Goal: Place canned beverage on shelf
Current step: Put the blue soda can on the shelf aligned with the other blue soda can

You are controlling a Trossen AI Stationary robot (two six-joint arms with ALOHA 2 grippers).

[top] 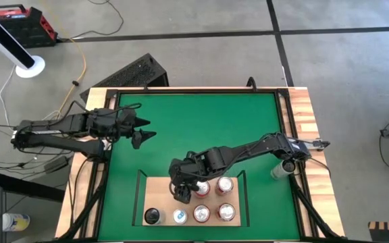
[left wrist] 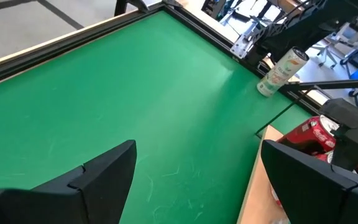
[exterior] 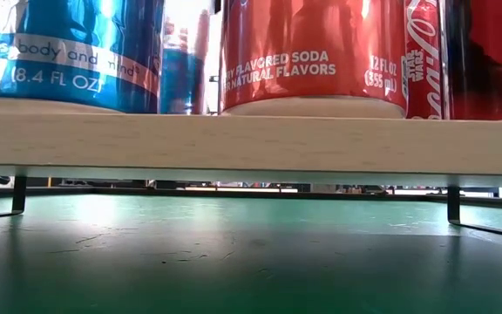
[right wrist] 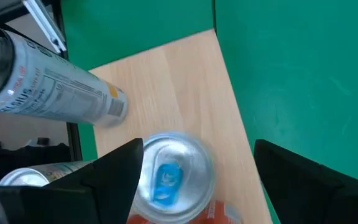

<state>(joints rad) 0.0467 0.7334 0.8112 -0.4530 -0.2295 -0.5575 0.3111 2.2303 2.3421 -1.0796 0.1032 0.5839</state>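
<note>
The green mat (top: 194,128) covers most of the table, flanked by wooden slat borders (top: 314,128). At its near edge sits the shelf (top: 162,192), a pale-wood board with thin black rails, raised on thin black legs as the low view shows.

The left arm waits over the mat's left side, its left gripper (top: 142,129) spread open and holding nothing. The right arm reaches in from the right edge to the shelf, and the right gripper (top: 183,191) hangs above the back row with its fingers (right wrist: 114,171) spread wide.

On the shelf stand a front row of four cans: a black-topped can (top: 153,216), a slim blue can (top: 179,217) and two red soda cans (top: 201,214). Behind them is one more red one, and an orange-red can with a blue tab (right wrist: 171,177) lies directly under the right gripper. It stands upright on the board, and the fingers flank it without clearly touching, so it looks not yet grasped. One more pale can (top: 277,173) stands on the mat near its right edge, well apart from the shelf.

The step in hand appears to be reaching in for a grasp. Next the right gripper should lower further onto the can beneath it, then close on it.
</note>
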